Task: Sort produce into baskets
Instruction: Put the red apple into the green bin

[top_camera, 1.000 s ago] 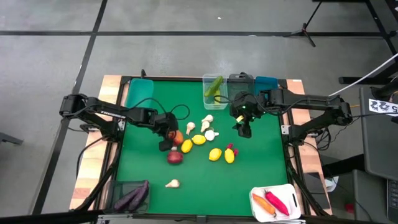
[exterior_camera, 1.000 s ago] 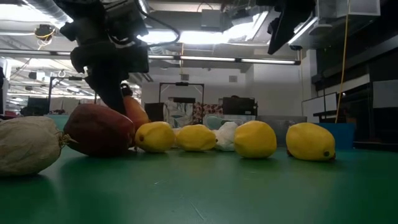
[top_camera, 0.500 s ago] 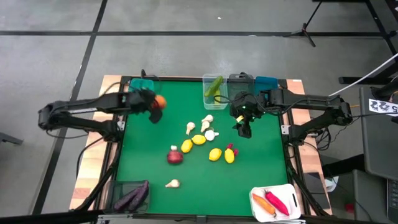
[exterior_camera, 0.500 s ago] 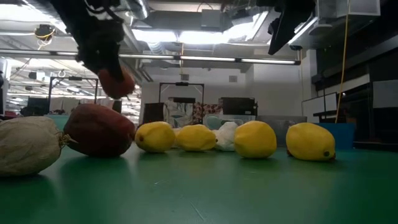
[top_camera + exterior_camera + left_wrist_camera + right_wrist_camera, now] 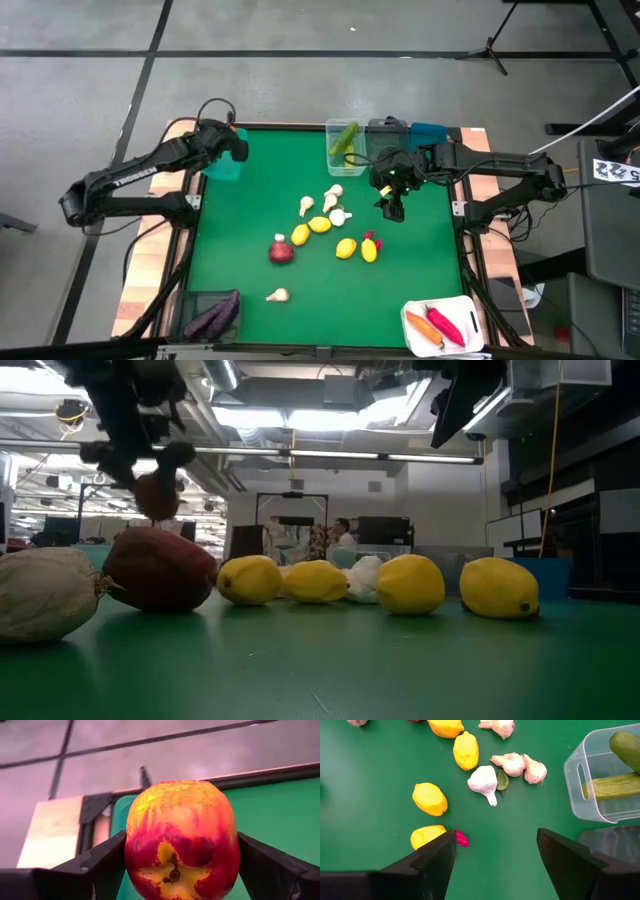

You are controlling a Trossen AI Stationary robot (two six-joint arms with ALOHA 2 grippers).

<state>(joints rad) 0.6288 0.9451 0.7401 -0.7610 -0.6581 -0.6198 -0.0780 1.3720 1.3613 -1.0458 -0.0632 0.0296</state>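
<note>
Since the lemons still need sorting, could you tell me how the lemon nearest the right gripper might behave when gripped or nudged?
The lemon looks smooth and oval, so it would probably roll sideways if nudged. It appears rigid, likely holding shape between the right gripper's open fingers. Its tapered ends might slip; gripping across its middle seems safer.

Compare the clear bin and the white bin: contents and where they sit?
The clear bin sits at the table's far edge, middle, and holds green cucumbers; the white bin sits at the near right corner and holds an orange carrot and a pink-red pepper. The clear bin's walls are see-through; the white bin's are opaque. Both are small rounded rectangular bins.
</note>
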